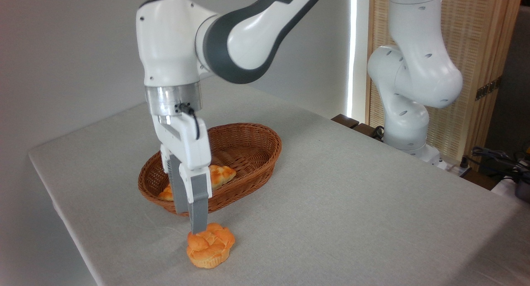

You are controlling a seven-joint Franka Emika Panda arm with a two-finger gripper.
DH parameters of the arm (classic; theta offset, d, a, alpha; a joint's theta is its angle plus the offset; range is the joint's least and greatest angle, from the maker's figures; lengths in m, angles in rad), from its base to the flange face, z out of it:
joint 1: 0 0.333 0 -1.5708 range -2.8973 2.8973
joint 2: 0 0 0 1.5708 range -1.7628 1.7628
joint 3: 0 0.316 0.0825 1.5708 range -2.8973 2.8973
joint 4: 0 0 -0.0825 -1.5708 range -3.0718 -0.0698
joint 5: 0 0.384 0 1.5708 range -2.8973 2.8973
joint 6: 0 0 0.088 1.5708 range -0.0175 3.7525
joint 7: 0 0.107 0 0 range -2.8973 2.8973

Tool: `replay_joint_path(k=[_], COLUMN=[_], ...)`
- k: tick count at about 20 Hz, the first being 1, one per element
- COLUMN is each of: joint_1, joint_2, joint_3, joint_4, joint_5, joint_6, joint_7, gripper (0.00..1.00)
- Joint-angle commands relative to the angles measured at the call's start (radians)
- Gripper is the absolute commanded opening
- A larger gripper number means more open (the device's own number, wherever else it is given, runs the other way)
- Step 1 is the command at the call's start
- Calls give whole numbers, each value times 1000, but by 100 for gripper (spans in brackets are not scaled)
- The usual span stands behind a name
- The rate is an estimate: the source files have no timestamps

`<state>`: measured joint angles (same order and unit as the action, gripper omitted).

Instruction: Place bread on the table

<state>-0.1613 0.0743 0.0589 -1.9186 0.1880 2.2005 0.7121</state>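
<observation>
Small round orange-golden bun with a knotted top (210,245) sitting upright on the light grey-beige cloth counter (352,203), just in front of the brown oval wicker basket (248,153), outside its rim. White arm's pincer (198,231) pointing straight down over the bun's left shoulder, near grey finger (198,203) touching or nearly touching the top. Fingers spread wide, far finger mostly hidden. Bun's weight apparently on the cloth, so placement judged essentially done. Paler braided loaf (215,176) lying inside the basket, partly hidden behind the fingers.
</observation>
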Motion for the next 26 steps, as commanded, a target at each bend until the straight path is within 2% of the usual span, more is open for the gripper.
replay_joint_path(k=[1,2,5,8,10,13,16,23,24,26], joint_1=[97,101,102,102,102,103,135,137,137,137], joint_2=[-73,-79,-76,-79,-79,-79,-82,-91,-91,-91], joint_3=[-60,-67,-71,-74,-80,-76,-70,-44,-42,-39], joint_4=[15,42,182,253,273,288,297,302,302,308], joint_5=[-160,-186,-211,-232,-232,-234,-278,-262,-253,-204], joint_6=[-59,-137,-429,-585,-619,-633,-633,-622,-621,-619], joint_7=[-23,-25,-25,-39,-89,-89,-82,-33,-31,-31], gripper=[100,100,100,100,100,100,100,100,100,100])
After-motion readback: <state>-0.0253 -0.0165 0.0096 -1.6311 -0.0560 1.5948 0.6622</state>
